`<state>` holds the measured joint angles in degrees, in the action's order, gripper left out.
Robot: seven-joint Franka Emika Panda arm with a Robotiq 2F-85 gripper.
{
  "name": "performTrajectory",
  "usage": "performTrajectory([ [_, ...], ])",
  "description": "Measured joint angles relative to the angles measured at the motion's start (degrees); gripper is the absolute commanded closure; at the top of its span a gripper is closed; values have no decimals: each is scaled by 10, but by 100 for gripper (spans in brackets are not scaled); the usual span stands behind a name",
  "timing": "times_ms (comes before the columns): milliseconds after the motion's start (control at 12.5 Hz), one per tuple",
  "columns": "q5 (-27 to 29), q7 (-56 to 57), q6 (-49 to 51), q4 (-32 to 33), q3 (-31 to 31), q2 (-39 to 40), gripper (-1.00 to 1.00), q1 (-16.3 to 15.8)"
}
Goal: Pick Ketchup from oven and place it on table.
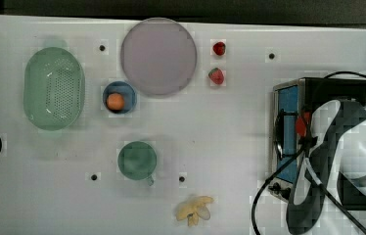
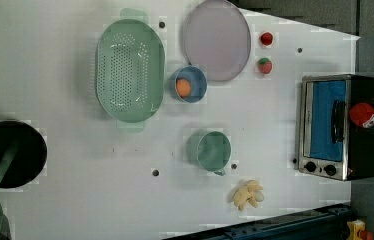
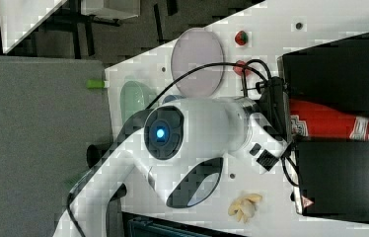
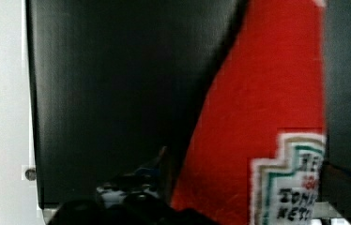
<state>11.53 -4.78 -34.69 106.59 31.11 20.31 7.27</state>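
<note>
Bare table [image 1: 230, 132] before oven [image 2: 360, 85]; strawberries [image 1: 216, 76] aside

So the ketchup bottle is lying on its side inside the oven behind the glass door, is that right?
Not quite. The ketchup bottle is lying on its side, but on the oven's black top, not inside behind the glass door. The right view shows it resting across the top panel, and the left view shows the door shut.

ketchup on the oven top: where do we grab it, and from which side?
Grip the ketchup across its wide red body, near the label rather than the tapering neck. It lies on its side on the oven's flat black top, cap toward the right view's right, so coming straight down from above looks best, jaws straddling the body's width. The gripper sits at the body end.
</note>
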Motion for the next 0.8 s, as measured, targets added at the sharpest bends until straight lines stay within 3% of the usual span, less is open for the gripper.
performTrajectory([
  [160,2,-1,-17,10,1,2,-27,-6],
  [640,-7,0,-10,-10,-6,-1,-27,6],
  [800,-44,-1,30,-24,-5,-6,-27,6],
])
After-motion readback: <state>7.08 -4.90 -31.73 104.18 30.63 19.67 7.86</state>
